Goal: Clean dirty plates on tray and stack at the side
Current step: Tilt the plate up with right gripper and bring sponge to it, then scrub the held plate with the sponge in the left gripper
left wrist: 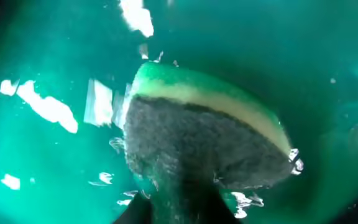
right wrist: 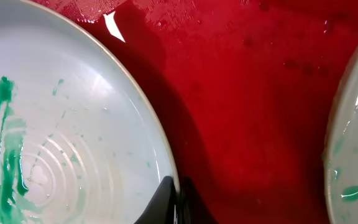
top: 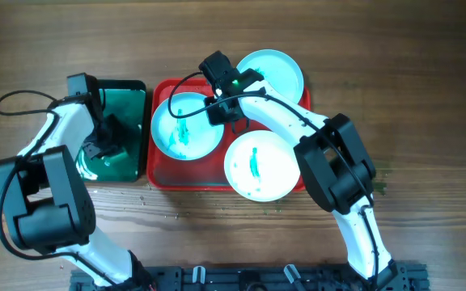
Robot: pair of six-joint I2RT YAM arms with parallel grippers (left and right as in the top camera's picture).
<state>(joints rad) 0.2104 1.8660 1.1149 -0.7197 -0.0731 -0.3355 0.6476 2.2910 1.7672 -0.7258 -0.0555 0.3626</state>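
The red tray [top: 162,171] holds three white plates with teal smears: a left plate [top: 186,125], a far right plate [top: 271,74] and a near plate [top: 259,166] that overhangs the front rim. My right gripper [top: 219,111] is shut on the left plate's right rim. In the right wrist view its fingers [right wrist: 178,200] pinch that rim, one inside the plate [right wrist: 61,137] and one outside over the tray [right wrist: 253,93]. My left gripper [top: 106,139] is over the dark green tray, closing on a sponge [left wrist: 204,130] with a green back and a dark scouring face.
The dark green tray [top: 128,93] stands left of the red tray and looks wet in the left wrist view [left wrist: 55,62]. Another plate's edge [right wrist: 353,155] shows at the right of the right wrist view. Brown wooden table [top: 427,97] lies around both trays.
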